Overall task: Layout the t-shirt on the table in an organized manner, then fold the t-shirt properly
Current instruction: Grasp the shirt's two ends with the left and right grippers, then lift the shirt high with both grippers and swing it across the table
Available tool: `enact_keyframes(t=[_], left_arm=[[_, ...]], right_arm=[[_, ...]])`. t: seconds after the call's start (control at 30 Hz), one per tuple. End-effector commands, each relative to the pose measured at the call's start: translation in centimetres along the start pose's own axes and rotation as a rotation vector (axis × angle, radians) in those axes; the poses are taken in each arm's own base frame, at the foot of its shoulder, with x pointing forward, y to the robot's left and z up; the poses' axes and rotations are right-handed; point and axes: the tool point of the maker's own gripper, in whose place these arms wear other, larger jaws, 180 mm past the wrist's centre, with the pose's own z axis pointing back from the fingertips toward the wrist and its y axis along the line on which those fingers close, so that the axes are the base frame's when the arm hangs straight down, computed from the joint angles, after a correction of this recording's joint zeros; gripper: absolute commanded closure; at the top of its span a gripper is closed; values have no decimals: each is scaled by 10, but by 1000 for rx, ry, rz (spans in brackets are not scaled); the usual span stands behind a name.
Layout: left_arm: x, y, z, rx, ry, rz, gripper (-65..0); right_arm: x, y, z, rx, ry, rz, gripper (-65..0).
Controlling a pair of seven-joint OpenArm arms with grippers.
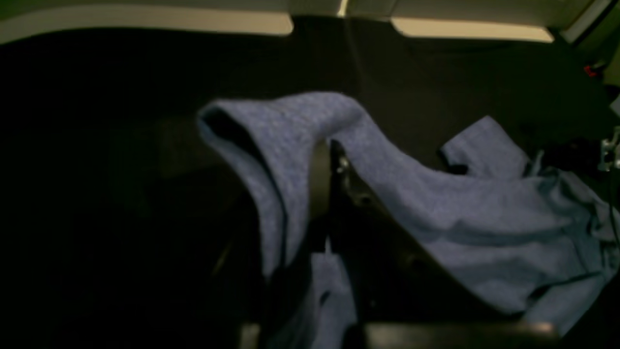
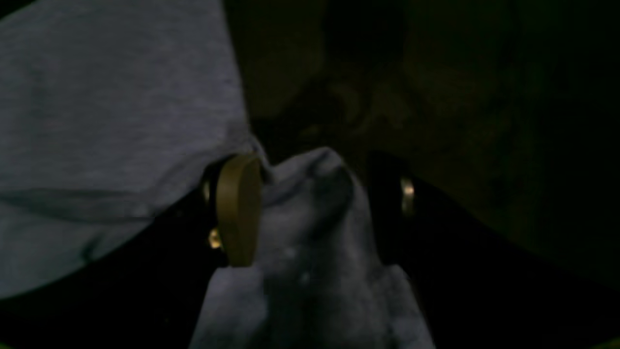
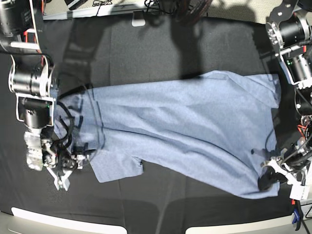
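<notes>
The blue-grey t-shirt [image 3: 185, 126] lies stretched sideways across the black table [image 3: 146, 48], plain side up, with creases near both ends. In the base view my left gripper [image 3: 269, 179] sits at the shirt's lower right corner. In the left wrist view the left gripper [image 1: 329, 145] is shut on the t-shirt [image 1: 484, 218], whose cloth is draped over its fingers. My right gripper [image 3: 73, 158] is at the shirt's left end. In the right wrist view the right gripper [image 2: 315, 203] stands open. A loose fold of the t-shirt [image 2: 97, 121] lies between its tan pad [image 2: 237, 208] and the other finger.
Both arms [image 3: 31, 83] stand over the table's left and right ends. A blue and orange clamp [image 3: 295, 219] grips the front right edge. Light strips [image 3: 63, 219] run along the front edge. Cables [image 3: 161, 7] lie beyond the far edge.
</notes>
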Motion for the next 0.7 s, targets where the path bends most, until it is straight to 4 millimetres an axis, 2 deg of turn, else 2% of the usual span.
enact_keyframes(t=[0.0,0.13,0.3,0.47,0.53,0.67], left_arm=[[28,-2,3,-12,-74,-22,0],[26,-2,3,-12,-71,-21,0],[16,-1,4,-10,-53,-12,0],[5,0,7,-5,-58,3,0],[2,1,8,-3,-70,9,0],[2,1,9,-3,-77,12,0]], right_arm=[[27,-14,10,-38,-58,2,-338],[11,-25,8,-83,2,21,-338],[-4,-24,4,-73,41,7,-338],[-4,-2,3,53,39,-17,-335],[-2,7,3,96,31,-21,-291],[-5,12,2,105,50,-14,-110]])
